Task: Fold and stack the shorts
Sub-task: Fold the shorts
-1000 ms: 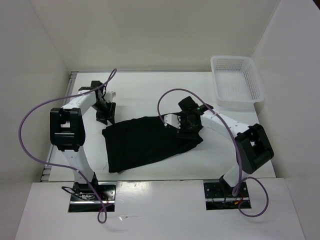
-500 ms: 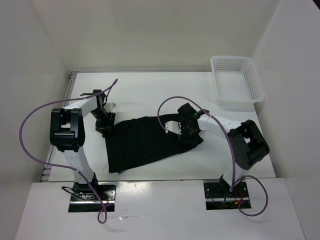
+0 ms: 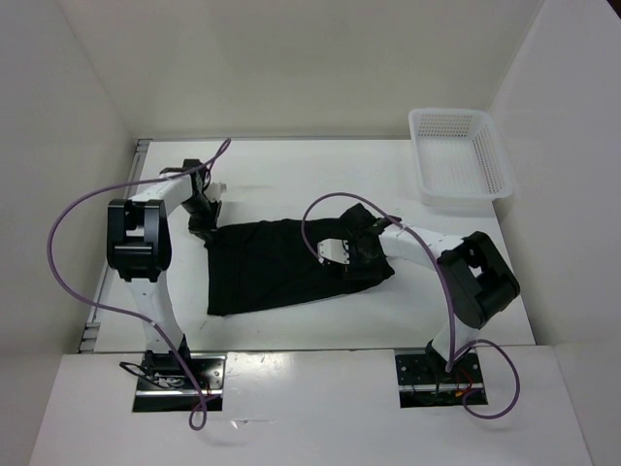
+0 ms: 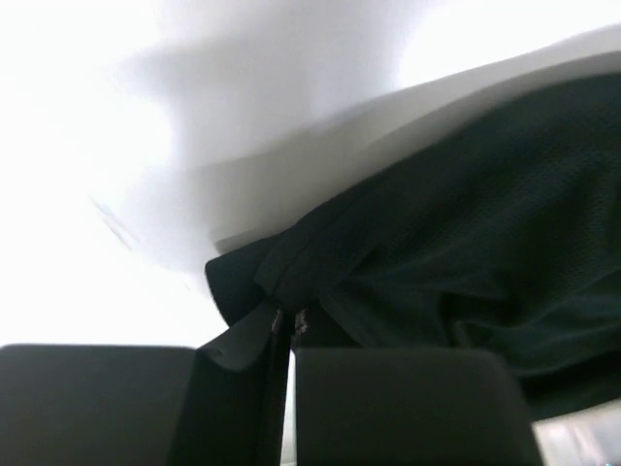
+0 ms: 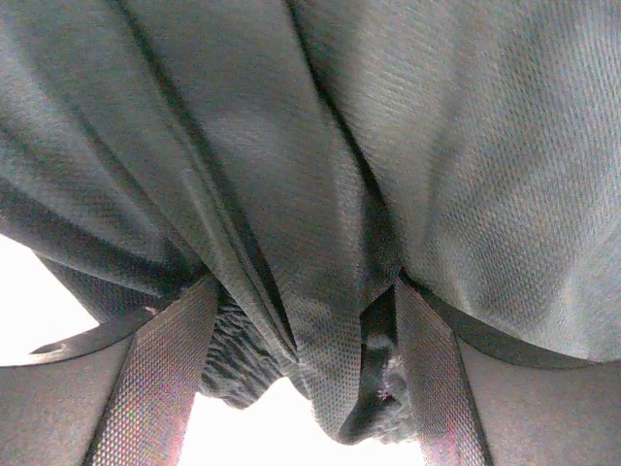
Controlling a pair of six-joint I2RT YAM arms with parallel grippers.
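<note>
The black shorts (image 3: 286, 267) lie spread out in the middle of the table. My left gripper (image 3: 206, 225) is at their far left corner. In the left wrist view that gripper (image 4: 289, 325) is shut on a pinch of the shorts' (image 4: 456, 252) edge. My right gripper (image 3: 347, 249) is down on the right part of the cloth. In the right wrist view this gripper (image 5: 303, 291) stands open, its fingers (image 5: 160, 379) wide apart. A hanging fold of the shorts (image 5: 330, 320) is bunched between them.
A white mesh basket (image 3: 456, 160) stands at the back right corner. White walls close in the table on the left, back and right. Purple cables loop over both arms.
My left gripper has closed on the shorts' far left corner. The cloth has been drawn out flatter and squarer. My right gripper has moved a little lower over the cloth.
</note>
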